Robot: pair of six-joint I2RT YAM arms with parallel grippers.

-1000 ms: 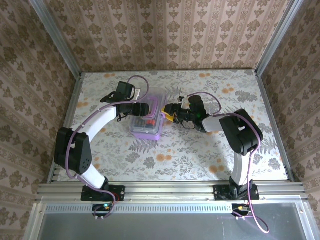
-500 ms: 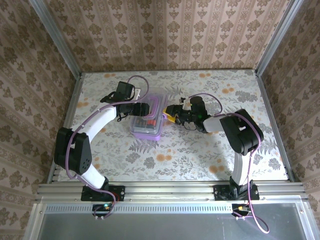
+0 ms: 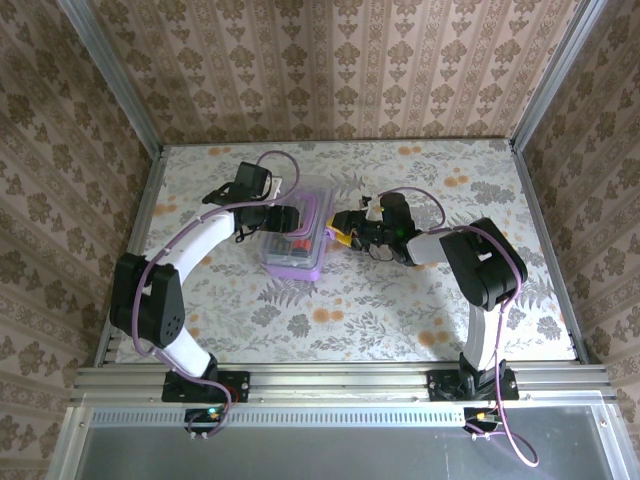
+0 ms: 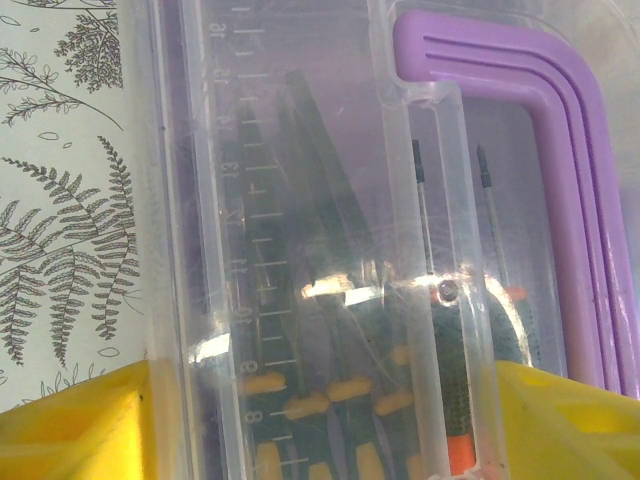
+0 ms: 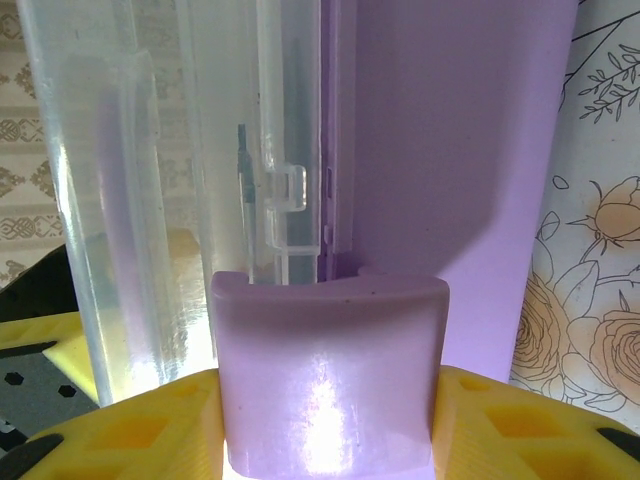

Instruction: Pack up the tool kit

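Observation:
The tool kit is a clear-lidded case with a purple base, lying mid-table with its lid down. Through the lid I see black-and-yellow tool handles, thin screwdriver shafts and the purple carry handle. My left gripper reaches in from the left, its yellow fingers pressed against both sides of the lid's raised section; the left gripper is shut on it. My right gripper is at the case's right side. There the right gripper is shut on the purple latch.
The case lies on a floral tablecloth, with open cloth in front of and behind it. Patterned walls and metal rails close in the table on three sides. The left arm's cable loops above the case.

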